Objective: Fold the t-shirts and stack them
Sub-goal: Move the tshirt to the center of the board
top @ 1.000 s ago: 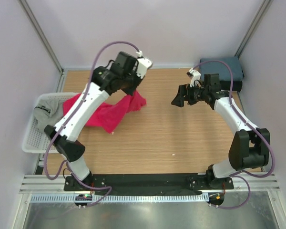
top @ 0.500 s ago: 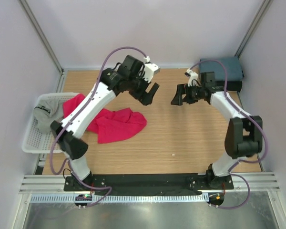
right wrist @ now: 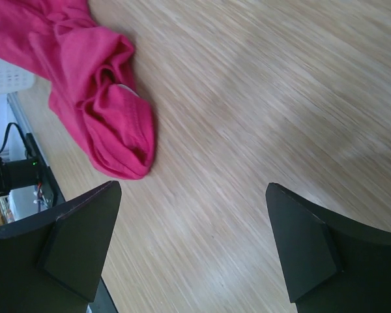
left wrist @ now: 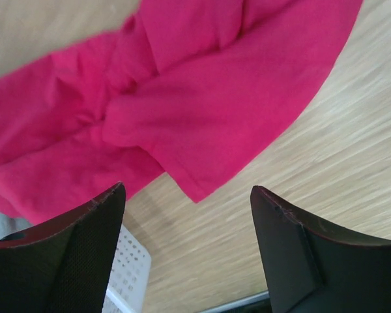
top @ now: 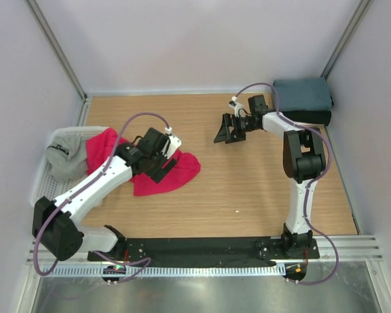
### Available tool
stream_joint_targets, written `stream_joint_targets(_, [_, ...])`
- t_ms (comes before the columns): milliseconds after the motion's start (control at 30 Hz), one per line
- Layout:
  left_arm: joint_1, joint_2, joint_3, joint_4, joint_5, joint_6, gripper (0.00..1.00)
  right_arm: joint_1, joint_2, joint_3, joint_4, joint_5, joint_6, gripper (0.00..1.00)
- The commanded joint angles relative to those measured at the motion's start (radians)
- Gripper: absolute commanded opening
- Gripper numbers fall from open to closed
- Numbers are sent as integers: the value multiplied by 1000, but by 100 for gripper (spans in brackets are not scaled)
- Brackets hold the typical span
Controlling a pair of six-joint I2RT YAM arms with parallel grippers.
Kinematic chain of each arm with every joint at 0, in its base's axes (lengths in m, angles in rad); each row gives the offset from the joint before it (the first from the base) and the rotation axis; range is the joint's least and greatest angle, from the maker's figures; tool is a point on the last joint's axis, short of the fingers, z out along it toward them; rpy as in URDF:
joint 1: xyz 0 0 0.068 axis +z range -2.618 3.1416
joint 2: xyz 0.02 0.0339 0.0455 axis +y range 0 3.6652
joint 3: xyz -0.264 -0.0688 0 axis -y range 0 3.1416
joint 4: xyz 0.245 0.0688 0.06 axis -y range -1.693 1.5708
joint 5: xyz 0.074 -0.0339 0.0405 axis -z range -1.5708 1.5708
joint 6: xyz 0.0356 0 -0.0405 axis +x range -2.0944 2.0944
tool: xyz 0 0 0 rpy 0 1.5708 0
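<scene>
The crimson-red t-shirt (top: 182,171) lies crumpled on the wooden table, one end trailing into the white basket (top: 42,192). My left gripper (top: 167,167) hovers just over it, open and holding nothing; in the left wrist view the red cloth (left wrist: 182,98) lies beyond the fingertips. The light grey t-shirt (top: 65,156) sits bunched in the basket. At the back right, the slate-blue t-shirt (top: 303,92) lies folded on a black t-shirt (top: 320,118). My right gripper (top: 225,132) is open over bare wood at mid-table, with the red t-shirt (right wrist: 98,98) seen off to its side.
The basket's corner (left wrist: 127,274) shows under my left gripper. Bare wood stretches across the middle and right of the table (top: 247,189). Pale walls with metal posts close the table in on three sides. A black base rail (top: 202,248) runs along the near edge.
My left gripper opened and let go of the red t-shirt, which dropped flat onto the table. The left arm then drew back and down over it. My right gripper moved left, still open.
</scene>
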Motion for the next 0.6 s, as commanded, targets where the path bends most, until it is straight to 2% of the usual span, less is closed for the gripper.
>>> stream_joint_targets(0, [-2,36,-81,97,-74,48,80,10,-41,54,26,-77,34,100])
stream_joint_targets(133, [0,132,-156,176,-131,73,83,11,-123,26,26,-97,16,100])
stream_joint_targets(300, [12,238,-153,243,-116,88,86,8,-192,-17,29,-105,-1,100])
stream_joint_targets(400, [38,321,-127,246,-75,110,86,11,-216,-25,17,-117,-10,100])
stream_joint_targets(567, [103,404,-66,202,92,105,84,11,-252,-23,-17,-119,-42,100])
